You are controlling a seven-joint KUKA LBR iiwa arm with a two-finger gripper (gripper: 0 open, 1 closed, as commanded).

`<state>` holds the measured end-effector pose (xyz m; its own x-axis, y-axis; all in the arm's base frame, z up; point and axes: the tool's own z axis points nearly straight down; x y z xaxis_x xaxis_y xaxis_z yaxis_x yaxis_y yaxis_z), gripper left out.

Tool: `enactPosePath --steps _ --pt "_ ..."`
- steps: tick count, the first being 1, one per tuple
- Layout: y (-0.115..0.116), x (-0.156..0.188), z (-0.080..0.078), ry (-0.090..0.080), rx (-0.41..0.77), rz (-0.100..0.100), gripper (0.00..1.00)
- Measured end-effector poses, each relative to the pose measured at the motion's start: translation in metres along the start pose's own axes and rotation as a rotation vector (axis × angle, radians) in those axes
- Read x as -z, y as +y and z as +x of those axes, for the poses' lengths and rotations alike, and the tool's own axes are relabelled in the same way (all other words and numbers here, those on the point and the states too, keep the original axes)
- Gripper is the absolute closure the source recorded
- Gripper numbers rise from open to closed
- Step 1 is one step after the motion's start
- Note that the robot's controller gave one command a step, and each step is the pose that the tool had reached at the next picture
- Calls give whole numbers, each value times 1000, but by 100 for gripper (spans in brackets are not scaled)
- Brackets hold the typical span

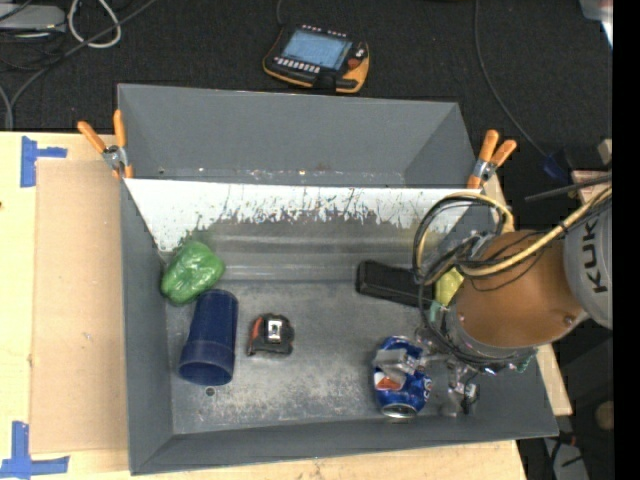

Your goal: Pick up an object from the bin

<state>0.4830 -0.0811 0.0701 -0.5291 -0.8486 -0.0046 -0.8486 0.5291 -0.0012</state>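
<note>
My gripper (456, 386) is low in the bin's front right corner, under the orange-brown wrist cover. A crushed blue, white and red drinks can (402, 378) lies just to its left, touching or nearly touching it. A black flat oblong thing (388, 282) lies behind the can, its right end hidden by the arm. A small yellow thing (449, 287) peeks out beside the cover.
At the left of the bin, a dark blue cup (209, 337) lies on its side, with a green crumpled lump (190, 271) behind it. A small black and red tape measure (271, 334) sits in the middle. Bare floor lies between the tape measure and the can.
</note>
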Motion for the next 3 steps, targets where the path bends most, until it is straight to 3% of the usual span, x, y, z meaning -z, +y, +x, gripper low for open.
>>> enactPosePath --steps 1,3 --pt "-9 2 -30 -1 554 -7 100" --pt "-9 2 -30 -3 550 -6 100"
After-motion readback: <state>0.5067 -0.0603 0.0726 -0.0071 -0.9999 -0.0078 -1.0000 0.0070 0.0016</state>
